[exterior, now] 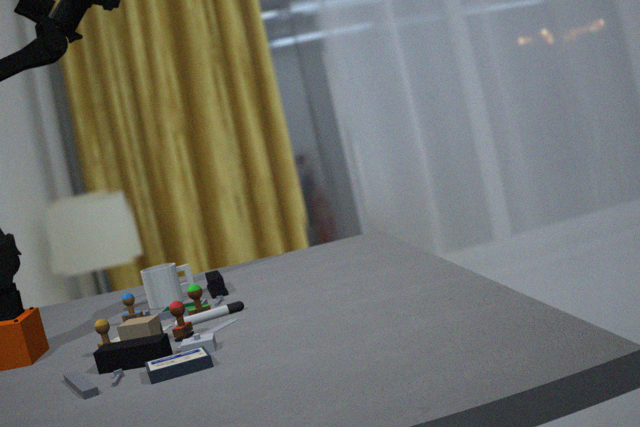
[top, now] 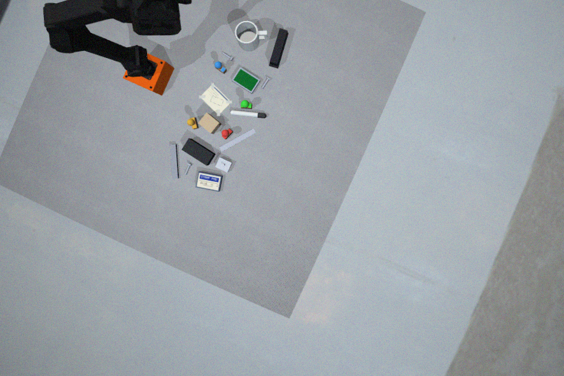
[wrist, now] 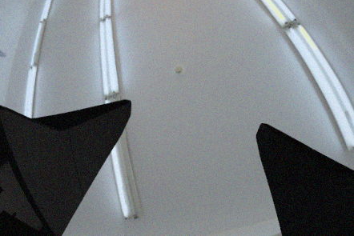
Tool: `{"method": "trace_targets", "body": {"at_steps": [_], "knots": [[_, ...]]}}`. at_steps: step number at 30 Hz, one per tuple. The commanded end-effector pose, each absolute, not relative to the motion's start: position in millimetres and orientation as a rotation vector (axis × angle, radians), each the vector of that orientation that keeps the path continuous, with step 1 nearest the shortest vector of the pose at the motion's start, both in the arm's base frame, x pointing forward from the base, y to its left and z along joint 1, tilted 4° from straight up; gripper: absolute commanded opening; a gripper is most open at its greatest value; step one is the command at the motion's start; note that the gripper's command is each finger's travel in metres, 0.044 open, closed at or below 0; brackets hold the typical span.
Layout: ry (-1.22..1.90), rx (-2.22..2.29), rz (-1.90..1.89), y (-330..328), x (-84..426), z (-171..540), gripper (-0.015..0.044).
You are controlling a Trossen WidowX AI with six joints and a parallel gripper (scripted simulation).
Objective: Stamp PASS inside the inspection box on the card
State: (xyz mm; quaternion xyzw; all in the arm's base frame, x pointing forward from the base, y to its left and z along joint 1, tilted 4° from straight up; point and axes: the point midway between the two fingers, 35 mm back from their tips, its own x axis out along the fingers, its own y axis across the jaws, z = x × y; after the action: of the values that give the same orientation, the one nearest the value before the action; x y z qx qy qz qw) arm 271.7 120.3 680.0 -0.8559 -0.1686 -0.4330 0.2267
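My gripper (wrist: 195,119) is open and empty, raised high above the bench and facing the ceiling. Four knobbed stamps stand on the bench: blue (top: 218,65) (exterior: 128,298), green (top: 245,104) (exterior: 194,292), orange-yellow (top: 191,122) (exterior: 102,325) and red (top: 225,133) (exterior: 176,309). Which one reads PASS cannot be told. A green pad (top: 246,79) in a grey frame lies open behind the card. The cream card (top: 206,95) is held at its corners; its dashed box shows no print that I can make out.
A white mug (top: 247,34) (exterior: 162,287) and black bar (top: 278,47) (exterior: 215,283) stand at the back. A marker (top: 246,114), tan block (top: 209,123) (exterior: 139,328), black block (top: 198,151) (exterior: 133,353), white block (top: 224,164), labelled box (top: 209,181) (exterior: 178,365), strips and screws lie around the stamps.
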Motion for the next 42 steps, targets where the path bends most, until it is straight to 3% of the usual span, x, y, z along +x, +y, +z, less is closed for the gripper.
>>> {"method": "trace_targets", "body": {"at_steps": [1,7,16,23,33,42], "knots": [[-0.467,-2.359,-1.184,121,273,679,0.0374],[-0.510,-2.325,-0.799,133,336,627,0.0224],[-0.361,-2.022,-0.119,144,429,502,0.0224],[-0.098,-1.695,0.217,138,466,405,0.0224],[0.403,-1.169,0.435,110,475,270,0.0224],[0.931,-0.633,0.374,73,442,160,0.0224]]}}
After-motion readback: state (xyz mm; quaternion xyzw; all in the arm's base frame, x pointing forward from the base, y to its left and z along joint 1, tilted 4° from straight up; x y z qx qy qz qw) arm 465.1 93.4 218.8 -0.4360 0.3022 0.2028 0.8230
